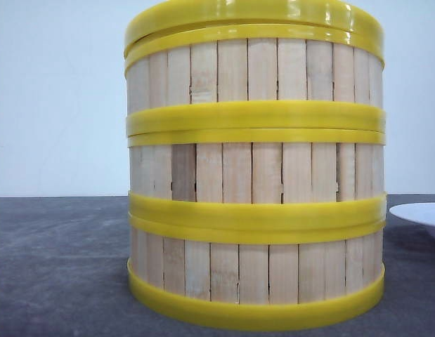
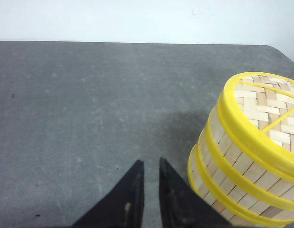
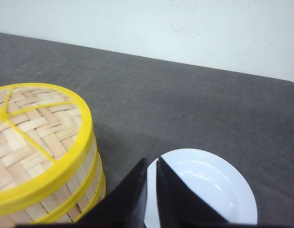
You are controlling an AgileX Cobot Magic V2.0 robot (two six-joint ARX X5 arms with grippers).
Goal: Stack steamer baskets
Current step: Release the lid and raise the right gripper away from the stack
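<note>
- Steamer baskets (image 1: 254,175) already stand as one tower of three tiers, filling the middle of the front view from the top edge almost to the bottom; a flat woven lid (image 3: 30,126) with a yellow rim caps the top.
- Judged from that, the stacking step looks finished. What remains, if anything, is to back both arms away without brushing the tower, or to square up a tier should one sit off-centre; the bands look aligned.
- In the left wrist view the tower sits at the lower right, just beside the left fingers (image 2: 150,190), apart from them.
- Those fingers are nearly closed, a thin gap between the tips, holding nothing.
- In the right wrist view the tower is at the lower left; the right fingers (image 3: 151,190), likewise almost closed and empty, hang over a white plate (image 3: 218,190).
- Everything rests on the grey surface (image 1: 62,267).
</note>
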